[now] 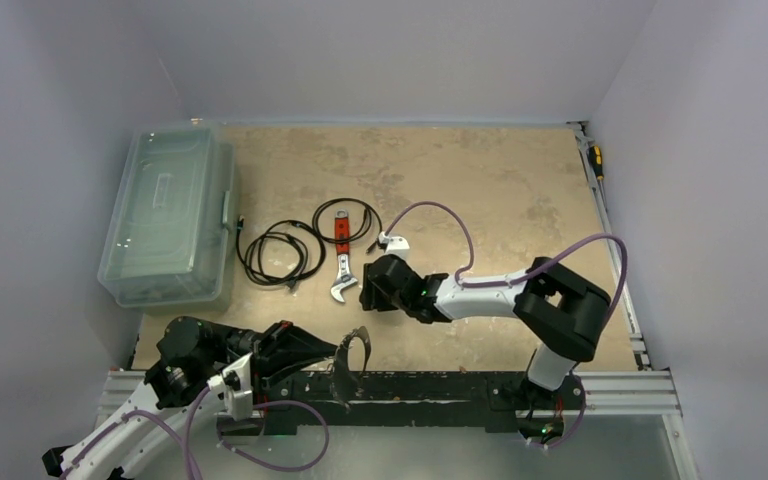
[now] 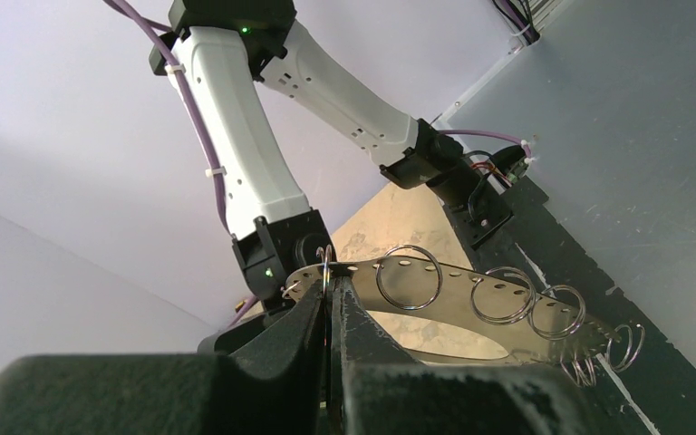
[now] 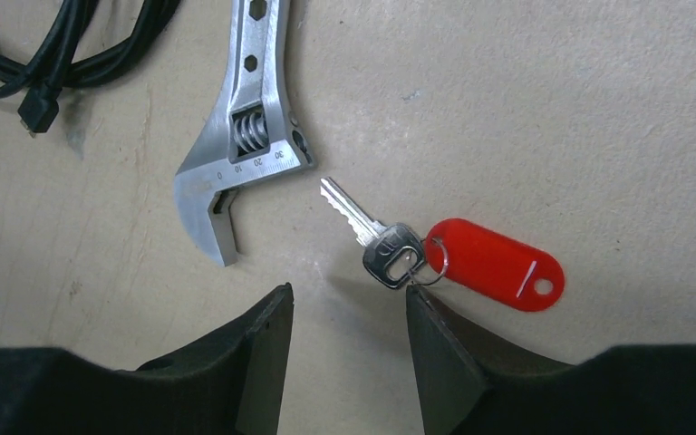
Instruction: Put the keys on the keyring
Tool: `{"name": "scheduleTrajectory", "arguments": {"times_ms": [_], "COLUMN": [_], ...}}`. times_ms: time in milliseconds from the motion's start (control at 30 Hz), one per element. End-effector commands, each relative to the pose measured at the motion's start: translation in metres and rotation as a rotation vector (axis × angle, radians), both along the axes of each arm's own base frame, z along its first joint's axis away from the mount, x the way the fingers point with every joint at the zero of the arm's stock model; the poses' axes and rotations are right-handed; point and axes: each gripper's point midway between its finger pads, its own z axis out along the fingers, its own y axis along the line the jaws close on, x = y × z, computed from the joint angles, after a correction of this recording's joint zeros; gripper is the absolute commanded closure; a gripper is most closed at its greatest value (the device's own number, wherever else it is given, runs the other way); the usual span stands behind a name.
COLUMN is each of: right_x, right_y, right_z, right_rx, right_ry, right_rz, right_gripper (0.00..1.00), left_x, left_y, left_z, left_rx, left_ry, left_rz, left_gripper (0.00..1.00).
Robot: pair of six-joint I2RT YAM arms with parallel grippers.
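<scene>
The right fingers (image 3: 267,349) are seen apart at the bottom edge of the right wrist view. Nothing is held between them, and they are poised low over the tabletop (image 3: 553,109). One key (image 3: 373,237) lies flat just above the gap, its blade aimed to the upper left and its head nearest the right-hand fingertip. Whether the head is touched by that tip cannot be told. A red tag (image 3: 494,265) is joined to the head by a small split ring and trails to the right. The wrench (image 3: 236,154) is noted at upper left, its jaw near the blade but apart from it. A black cable (image 3: 45,54) sits in the far upper-left corner.

The left fingers (image 2: 290,335) are closed hard on the keyring (image 2: 456,281). In the left wrist view it reads as a thin silvery band punched with holes, running to the right of the frame, with several small split rings hung along it. In the top view it is held at lower centre, well apart from the key.

Step judged: pick-up of the key, not yet made, with the keyring already presented. A small white object (image 1: 395,242) right of the cables is the camera mount on the right arm's wrist.

Next move, as judged:
- The open fingers are to be shifted up-frame until the key head is straddled, then lowered and closed.
- A flat, thin key on a hard surface is likely to slide or pivot, so a square pinch is called for.
- The tag can be expected to drag behind.
</scene>
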Motion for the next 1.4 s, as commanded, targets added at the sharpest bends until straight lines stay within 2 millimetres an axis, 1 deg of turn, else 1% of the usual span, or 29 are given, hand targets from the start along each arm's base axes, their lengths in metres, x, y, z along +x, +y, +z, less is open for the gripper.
{"name": "scheduleTrajectory", "arguments": {"times_ms": [0,133,300,567,900,1167,1367], "right_x": [0.018,0.024,0.027,0.026,0.036,0.039,0.040], "right_y": [0.000,-0.009,-0.022,-0.029,-0.036,-0.029,-0.030], "right_z": [0.002,-0.002,-0.008,-0.008,-0.011,-0.019,-0.023], "right_rx": [-0.014,-0.058,-0.133,-0.144,-0.203,-0.182,-0.191], "right_ry": [-0.024,-0.038,-0.034,-0.040,-0.064,-0.050,-0.050], "right_rz": [-0.090,-0.136,-0.171,-0.192,-0.220,-0.209,-0.211], "right_gripper": [0.48,0.49,0.49,0.49,0.55,0.64,0.67], "left_x": [-0.004,-0.004,-0.004,-0.003,-0.003,-0.002,-0.003], "left_y": [0.000,0.000,-0.001,-0.002,-0.003,-0.003,-0.003], "left_z": [0.008,0.008,0.007,0.005,0.005,0.005,0.005], "left_rx": [-0.026,-0.025,-0.021,-0.014,-0.013,-0.011,-0.012], "left_ry": [-0.013,-0.012,-0.009,-0.003,0.000,0.003,0.003], "left_rz": [-0.022,-0.021,-0.024,-0.025,-0.026,-0.027,-0.028], "left_gripper": [1.00,1.00,1.00,1.00,1.00,1.00,1.00]}}
